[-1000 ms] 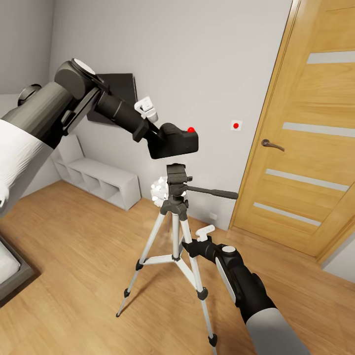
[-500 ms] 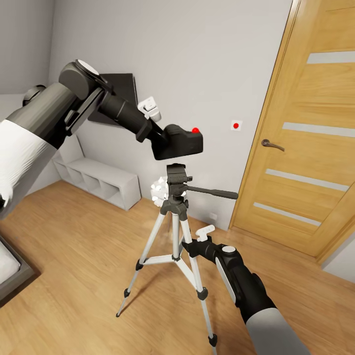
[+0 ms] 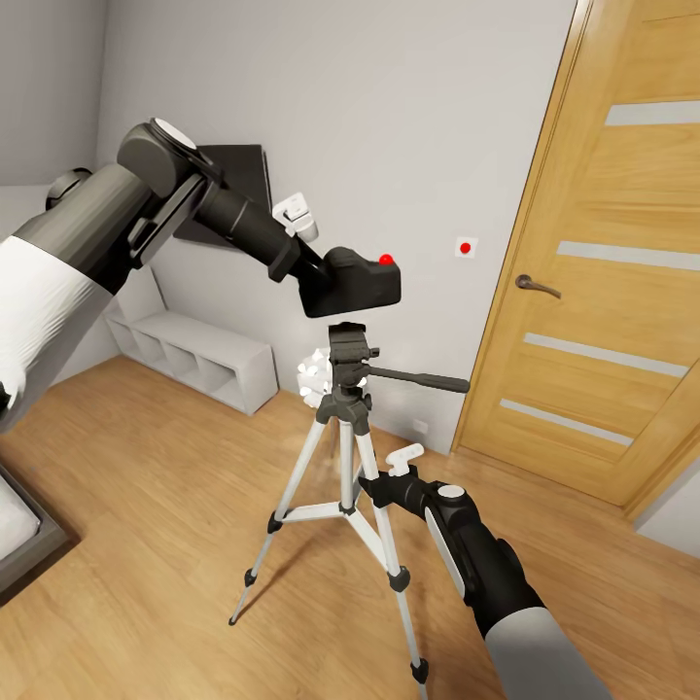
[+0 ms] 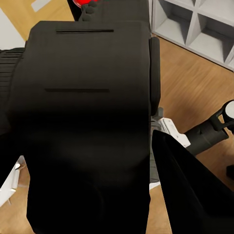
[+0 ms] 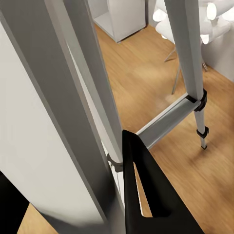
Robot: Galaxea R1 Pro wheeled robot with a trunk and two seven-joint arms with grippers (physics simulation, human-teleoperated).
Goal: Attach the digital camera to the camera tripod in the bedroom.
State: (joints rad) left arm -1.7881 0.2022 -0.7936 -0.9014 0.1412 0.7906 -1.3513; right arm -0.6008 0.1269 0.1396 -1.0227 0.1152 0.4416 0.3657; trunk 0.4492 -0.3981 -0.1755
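Digital camera (image 3: 355,284) hangs just above the camera tripod (image 3: 346,428), almost over its black head, clenched in the left gripper (image 3: 313,277); whether its base touches the head cannot be told. The right gripper (image 3: 374,483) sits against the tripod's silver legs below the head, with a dark finger (image 5: 146,195) beside one leg; whether it is clamped on cannot be told. Fetching and carrying look finished. Lowering the camera squarely onto the head, seating it and letting go remain.
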